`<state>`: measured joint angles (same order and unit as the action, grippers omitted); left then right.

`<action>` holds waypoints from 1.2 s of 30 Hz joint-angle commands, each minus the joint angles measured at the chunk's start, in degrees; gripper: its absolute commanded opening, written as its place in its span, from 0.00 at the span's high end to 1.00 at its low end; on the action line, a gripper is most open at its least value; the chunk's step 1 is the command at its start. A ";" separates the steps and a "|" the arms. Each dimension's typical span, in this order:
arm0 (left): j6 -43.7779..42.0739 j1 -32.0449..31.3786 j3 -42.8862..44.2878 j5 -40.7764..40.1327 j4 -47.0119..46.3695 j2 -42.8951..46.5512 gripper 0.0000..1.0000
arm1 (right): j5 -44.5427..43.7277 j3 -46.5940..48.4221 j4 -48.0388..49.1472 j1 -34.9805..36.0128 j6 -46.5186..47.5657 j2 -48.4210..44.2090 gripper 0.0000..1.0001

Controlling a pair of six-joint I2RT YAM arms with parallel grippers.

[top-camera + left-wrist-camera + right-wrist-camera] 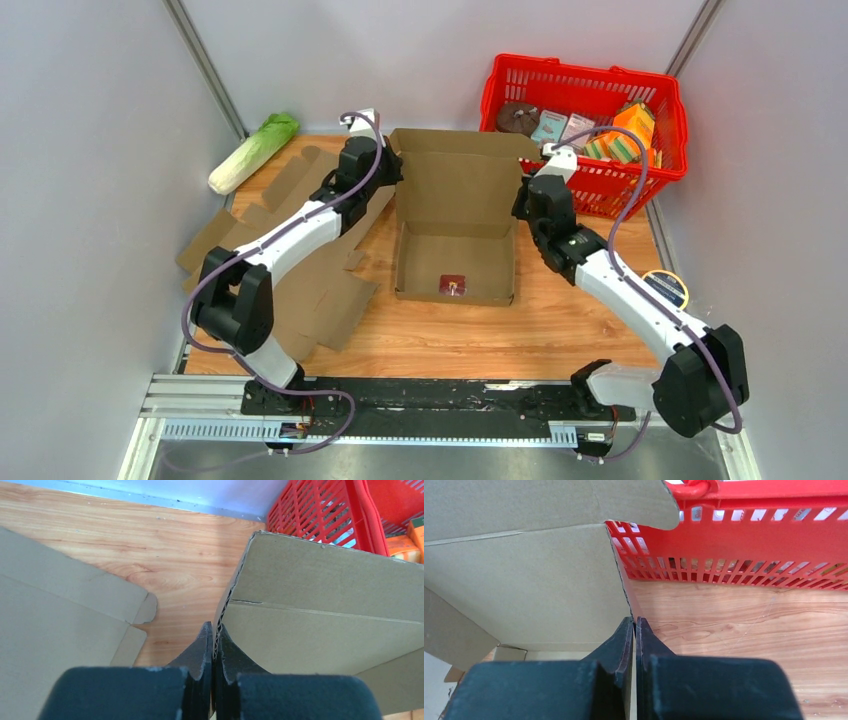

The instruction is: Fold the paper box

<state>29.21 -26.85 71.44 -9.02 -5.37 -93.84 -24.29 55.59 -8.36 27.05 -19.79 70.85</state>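
my left gripper and right gripper each pinch a side edge of the raised lid — it spans between them, the box opening toward my bases.

Pale grey walls, wooden tabletop
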 commanded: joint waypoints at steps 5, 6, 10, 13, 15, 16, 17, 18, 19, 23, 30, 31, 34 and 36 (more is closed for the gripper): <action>1.20 -1.18 -5.96 -1.98 -4.73 5.42 0.96 | -9.80 -12.52 19.77 3.53 -2.62 -6.51 0.96; 0.42 -1.62 -7.44 -1.54 -5.44 6.29 0.94 | -9.63 -14.79 20.66 3.71 -2.88 -8.43 0.96; -1.17 -2.94 -10.79 -0.13 -7.55 8.06 0.87 | -8.40 -19.19 25.05 4.06 -2.71 -11.86 0.92; -1.79 -3.73 -13.25 0.22 -8.17 8.76 0.84 | -7.17 -22.44 28.21 4.33 -2.18 -13.54 0.89; -2.40 -4.00 -14.91 0.58 -8.78 9.29 0.82 | -5.86 -23.51 29.36 4.42 -1.74 -13.98 0.88; -2.75 -4.17 -15.62 0.93 -9.57 9.73 0.83 | -5.42 -24.47 29.89 4.42 -1.65 -14.33 0.88; -2.84 -4.26 -16.76 0.84 -9.66 9.99 0.85 | -4.80 -25.00 30.15 4.50 -1.91 -14.60 0.88; -2.84 -4.35 -17.21 0.84 -9.66 10.69 0.87 | -4.54 -25.62 30.94 4.77 -2.00 -14.86 0.88; -2.84 -4.44 -17.65 0.76 -9.66 10.96 0.92 | -4.45 -26.06 31.21 5.03 -2.09 -15.21 0.88; -2.49 -4.87 -18.97 1.11 -10.10 12.01 0.91 | -7.42 -26.24 29.20 6.35 -4.81 -16.62 0.89; -1.96 -7.60 -21.86 -0.12 -11.68 12.63 0.91 | -11.91 -28.17 29.28 10.12 -7.45 -17.06 0.90; -1.88 -7.86 -22.39 -0.82 -12.29 12.81 0.92 | -12.44 -28.61 29.19 10.48 -8.24 -17.41 0.91; -1.26 -8.74 -24.94 -1.62 -13.87 13.51 0.93 | -17.52 -30.80 30.24 13.20 -8.25 -18.81 0.92; -1.00 -9.09 -26.78 -1.88 -14.67 13.95 0.93 | -18.42 -31.95 31.73 14.78 -7.37 -18.99 0.92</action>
<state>26.72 -34.06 49.19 -12.12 -24.56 -79.94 -36.88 26.02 19.31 38.85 -25.93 53.28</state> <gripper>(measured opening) 0.083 0.088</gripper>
